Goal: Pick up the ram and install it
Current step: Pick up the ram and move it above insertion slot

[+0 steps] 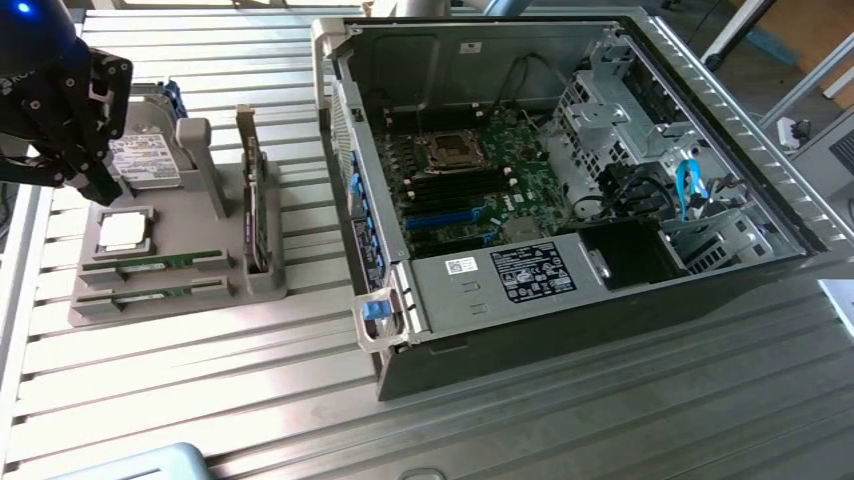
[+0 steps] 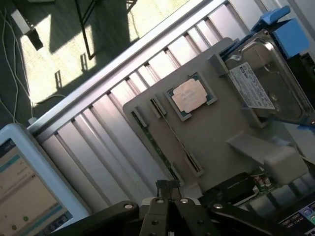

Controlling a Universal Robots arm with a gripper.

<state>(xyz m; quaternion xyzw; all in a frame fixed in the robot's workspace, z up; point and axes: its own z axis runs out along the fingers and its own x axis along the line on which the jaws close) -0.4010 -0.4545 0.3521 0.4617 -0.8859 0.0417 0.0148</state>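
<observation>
Two green ram sticks stand on edge in slots at the front of a grey holder (image 1: 180, 315); one ram stick (image 1: 158, 264) (image 2: 175, 139) sits just behind the other ram stick (image 1: 150, 294) (image 2: 156, 145). My black gripper (image 1: 96, 190) (image 2: 167, 189) hangs above the ram end of the holder, apart from both sticks. Its fingers are shut with nothing between them. To the exterior view's right, the open computer case (image 1: 561, 290) shows the motherboard's dark memory slots (image 1: 461, 185).
The holder also carries a processor chip (image 1: 123, 230) (image 2: 189, 96) and an upright expansion card (image 1: 251, 190). Everything stands on a ribbed metal table (image 1: 200, 390). A screen (image 2: 22, 189) sits off the table's edge, and a pale object (image 1: 134, 465) sits at the near edge.
</observation>
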